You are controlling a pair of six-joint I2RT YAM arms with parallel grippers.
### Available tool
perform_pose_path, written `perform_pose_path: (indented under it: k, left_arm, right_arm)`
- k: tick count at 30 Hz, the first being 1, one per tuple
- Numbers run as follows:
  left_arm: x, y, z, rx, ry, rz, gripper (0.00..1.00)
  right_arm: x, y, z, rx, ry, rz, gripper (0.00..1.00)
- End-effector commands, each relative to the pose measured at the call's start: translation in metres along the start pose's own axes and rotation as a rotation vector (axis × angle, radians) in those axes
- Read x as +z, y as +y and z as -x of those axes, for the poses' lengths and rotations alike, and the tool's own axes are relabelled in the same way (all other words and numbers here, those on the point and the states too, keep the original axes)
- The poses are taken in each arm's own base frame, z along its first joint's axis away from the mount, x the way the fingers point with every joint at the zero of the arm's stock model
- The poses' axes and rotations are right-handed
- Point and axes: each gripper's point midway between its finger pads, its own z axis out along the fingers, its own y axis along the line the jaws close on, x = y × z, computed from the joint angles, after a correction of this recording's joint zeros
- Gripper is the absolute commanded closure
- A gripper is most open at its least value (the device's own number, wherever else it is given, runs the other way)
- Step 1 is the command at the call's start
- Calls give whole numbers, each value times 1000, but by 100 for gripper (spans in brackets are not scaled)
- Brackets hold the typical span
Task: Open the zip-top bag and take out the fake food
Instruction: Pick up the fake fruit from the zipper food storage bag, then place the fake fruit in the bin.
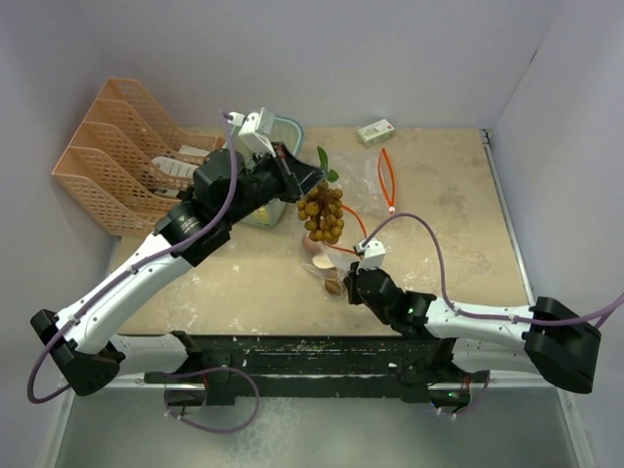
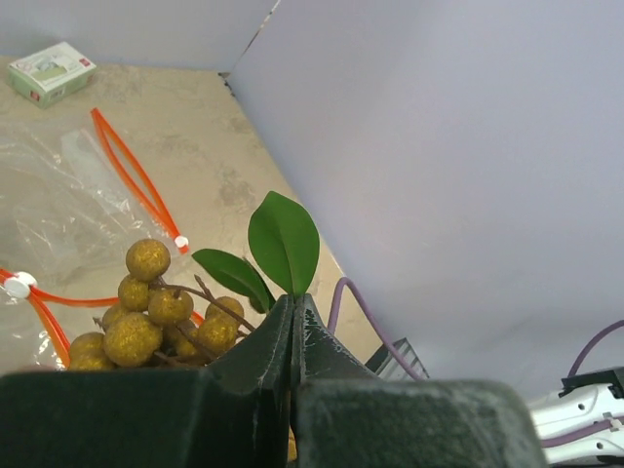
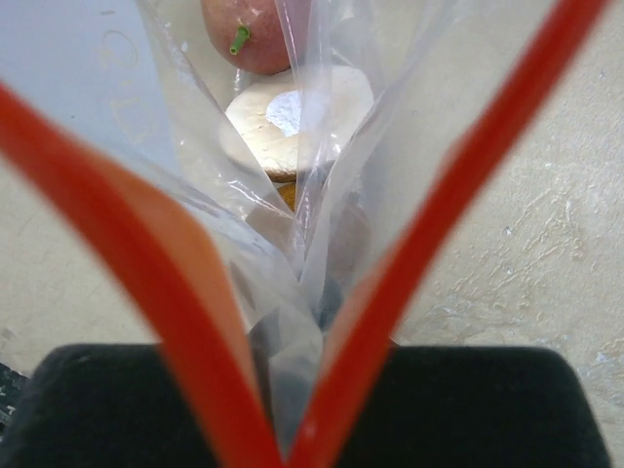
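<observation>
My left gripper (image 1: pixel 312 182) (image 2: pixel 292 298) is shut on the stem of the brownish-yellow grape cluster (image 1: pixel 324 215) (image 2: pixel 146 317), right below its green leaves (image 2: pixel 284 239), and holds it above the table. The clear zip-top bag (image 1: pixel 369 187) (image 2: pixel 58 210) with an orange zip lies open on the table. My right gripper (image 1: pixel 353 281) (image 3: pixel 304 336) is shut on the bag's plastic between the two orange zip edges (image 3: pixel 458 185). Inside the bag sit a red piece (image 3: pixel 255 37) and a round beige piece (image 3: pixel 297 112); beige and brown pieces (image 1: pixel 324 261) show by the right gripper.
A peach file rack (image 1: pixel 112 161) stands at the back left. A teal-rimmed container (image 1: pixel 286 127) sits behind the left gripper. A small white-green box (image 1: pixel 375 131) (image 2: pixel 51 71) lies at the back. Walls close the back and right sides.
</observation>
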Motion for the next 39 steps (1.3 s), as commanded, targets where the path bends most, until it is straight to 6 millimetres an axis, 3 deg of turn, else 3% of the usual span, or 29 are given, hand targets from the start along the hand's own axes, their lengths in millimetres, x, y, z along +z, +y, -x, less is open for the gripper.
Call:
perform_pose_path:
  k: [1,6,12,23,27,35,39]
  left_arm:
    - [-26,-24,48,69,-128,-33,100]
    - [-34,13,67,166,-198,159,98]
    - [-38,86,77,222,-208,445,97]
    - [-30,183,52,102,-119,582,100]
    - [-21,194,43,95,-91,565,100]
    - [-3,205,46,94,-52,531,100]
    - [-1,193,65,97,-85,491,100]
  right_arm:
    - [4,6,3,30,-16,12,100]
    - [3,5,3,32,-16,13,100]
    - [2,2,1,37,-16,11,100]
    - [2,0,-2,38,-12,6,100]
    - [2,2,-1,38,-13,9,100]
    - [3,1,0,29,-14,3,100]
    - [3,0,-1,26,-11,-2,100]
